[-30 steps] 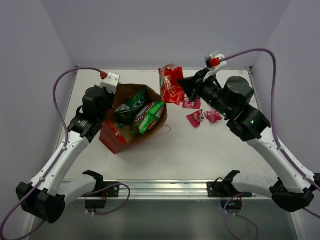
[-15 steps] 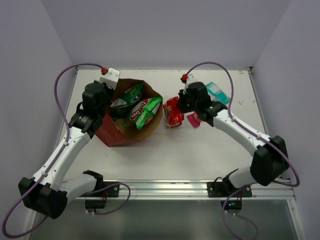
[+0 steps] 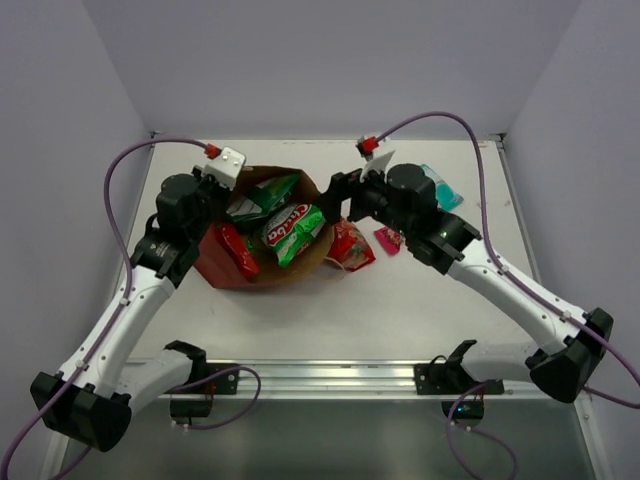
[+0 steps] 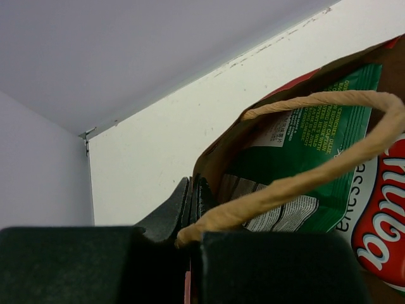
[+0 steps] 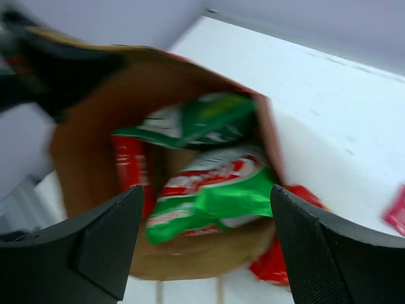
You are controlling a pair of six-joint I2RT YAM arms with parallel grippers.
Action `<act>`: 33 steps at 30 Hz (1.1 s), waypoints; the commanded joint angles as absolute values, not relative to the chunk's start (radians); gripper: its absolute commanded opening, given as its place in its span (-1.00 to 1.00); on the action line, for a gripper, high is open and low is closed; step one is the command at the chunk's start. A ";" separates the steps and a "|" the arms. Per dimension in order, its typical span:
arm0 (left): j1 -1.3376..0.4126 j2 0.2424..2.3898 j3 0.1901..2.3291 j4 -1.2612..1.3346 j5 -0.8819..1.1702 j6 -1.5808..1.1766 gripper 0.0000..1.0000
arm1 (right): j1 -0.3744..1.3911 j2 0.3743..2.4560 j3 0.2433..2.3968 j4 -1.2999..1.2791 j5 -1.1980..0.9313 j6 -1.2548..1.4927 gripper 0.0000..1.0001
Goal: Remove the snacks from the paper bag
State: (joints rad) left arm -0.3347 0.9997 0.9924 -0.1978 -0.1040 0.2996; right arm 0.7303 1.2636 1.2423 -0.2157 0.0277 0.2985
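With 12 o'clock at the far wall of the top view, the paper bag [image 3: 212,268] sits on the white table [image 3: 400,310] at about 9 o'clock from the middle. Its brown mouth is open and faces up.

Three snacks show inside the bag. A green chip bag [image 3: 293,230] with a red logo lies at the 3 o'clock side of the mouth. A second red packet [image 3: 238,250] is at the 8 o'clock side. A green-and-white packet [image 3: 262,195] pokes up at 12 o'clock.

A red packet [image 3: 352,247] lies on the table, touching the bag's 3 o'clock side. A small pink packet [image 3: 388,238] lies just past it at 3 o'clock.

The left gripper [image 3: 218,195] is at the bag's 10 o'clock edge. In the left wrist view its fingers [image 4: 183,206] are squeezed tight on the bag's brown rim [image 4: 215,158], right where the string handle [image 4: 297,183] begins.

The right gripper [image 3: 338,197] hangs over the bag's 2 o'clock edge. In the right wrist view its two fingers [image 5: 107,240] stand wide apart with nothing held. The green chip bag [image 5: 209,196] shows in the gap between them.

Farthest back, at 1 o'clock, a teal packet [image 3: 443,190] lies partly hidden behind the right arm.
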 commanded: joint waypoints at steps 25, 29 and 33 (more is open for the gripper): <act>-0.330 0.937 1.015 -0.161 -0.017 0.238 -1.00 | 1.049 1.897 1.468 0.228 -0.149 0.362 0.82; -0.330 0.940 1.014 -0.169 -0.021 0.226 -1.00 | 1.049 1.960 1.509 0.244 -0.181 0.367 0.65; -0.330 0.937 1.016 -0.173 -0.063 0.218 -1.00 | 1.049 1.968 1.516 0.250 -0.176 0.354 0.01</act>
State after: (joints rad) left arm -0.3340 0.9657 0.9905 -0.2481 -0.0433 0.2440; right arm 1.0416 1.9755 1.4651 0.1848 -0.1539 0.3531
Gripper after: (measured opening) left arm 0.031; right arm 0.573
